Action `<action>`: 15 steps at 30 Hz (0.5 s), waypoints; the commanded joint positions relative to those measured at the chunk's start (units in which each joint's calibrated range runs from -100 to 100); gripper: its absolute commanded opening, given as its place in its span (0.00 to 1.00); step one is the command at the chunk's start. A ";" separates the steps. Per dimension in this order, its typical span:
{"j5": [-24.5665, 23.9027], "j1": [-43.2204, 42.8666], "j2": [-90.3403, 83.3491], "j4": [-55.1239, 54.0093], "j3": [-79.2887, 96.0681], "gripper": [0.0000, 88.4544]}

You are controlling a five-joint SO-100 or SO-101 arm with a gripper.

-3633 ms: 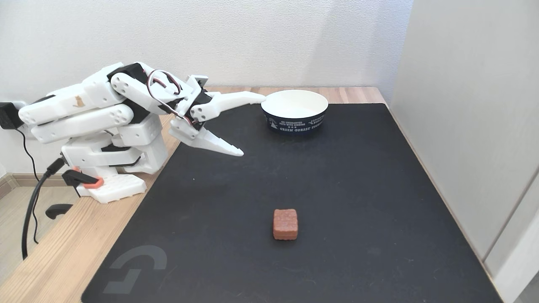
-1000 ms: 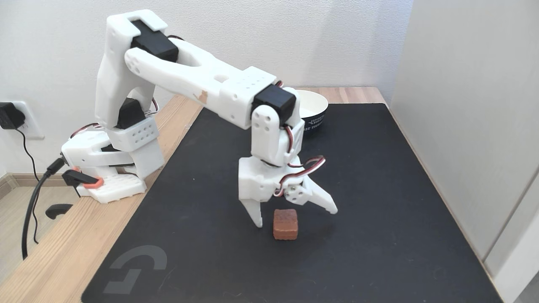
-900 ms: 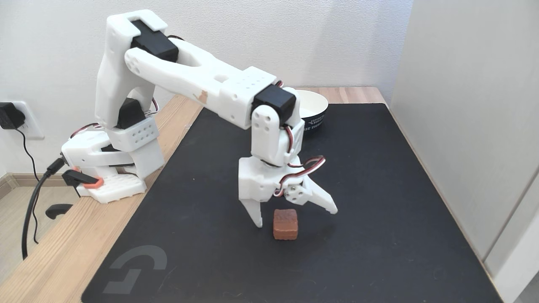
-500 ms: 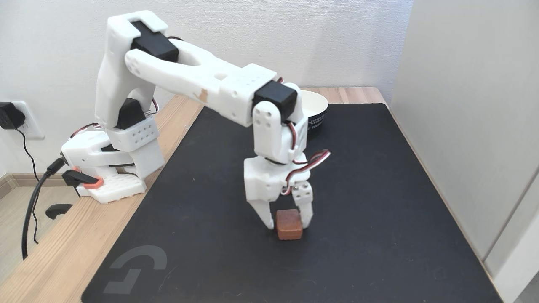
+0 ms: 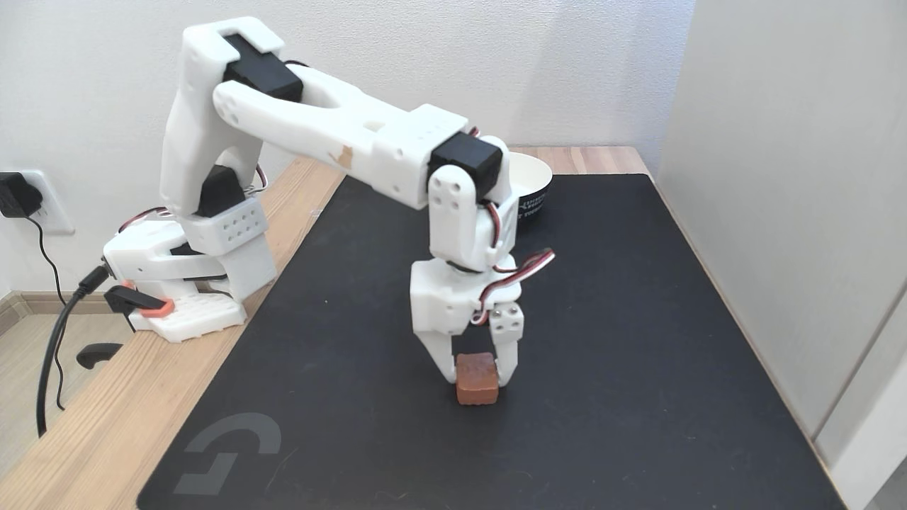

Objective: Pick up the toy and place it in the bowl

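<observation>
Pincer (image 5: 475,374) clamped round toy (image 5: 476,378)

One fixed view, camera static, set high off the near edge of the surface (image 5: 106,425), looking down and across toward the back wall (image 5: 425,64) at 12 o'clock. Medium distance: whole black mat (image 5: 638,319) fits in frame, its near edge cut at the bottom. Arm base (image 5: 184,276) sits at 9 o'clock, arm (image 5: 340,134) reaching in toward centre. Bowl (image 5: 533,185) lies far side, about 12 to 1 o'clock, partly hidden behind the arm. Grey panel (image 5: 793,212) closes the 3 o'clock side. Floor strip and cable (image 5: 53,354) show at 8 o'clock. Slight downward tilt, no fisheye visible.
</observation>
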 commanded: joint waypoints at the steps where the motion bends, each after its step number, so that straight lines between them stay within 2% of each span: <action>1: -2.39 -4.74 -8.50 -2.94 -0.23 0.03; 7: -7.93 -15.95 -28.43 -10.05 9.87 0.03; 8: -10.75 -20.89 -33.51 -14.45 15.00 0.03; 15: -23.01 -41.04 -45.77 -36.64 38.71 0.03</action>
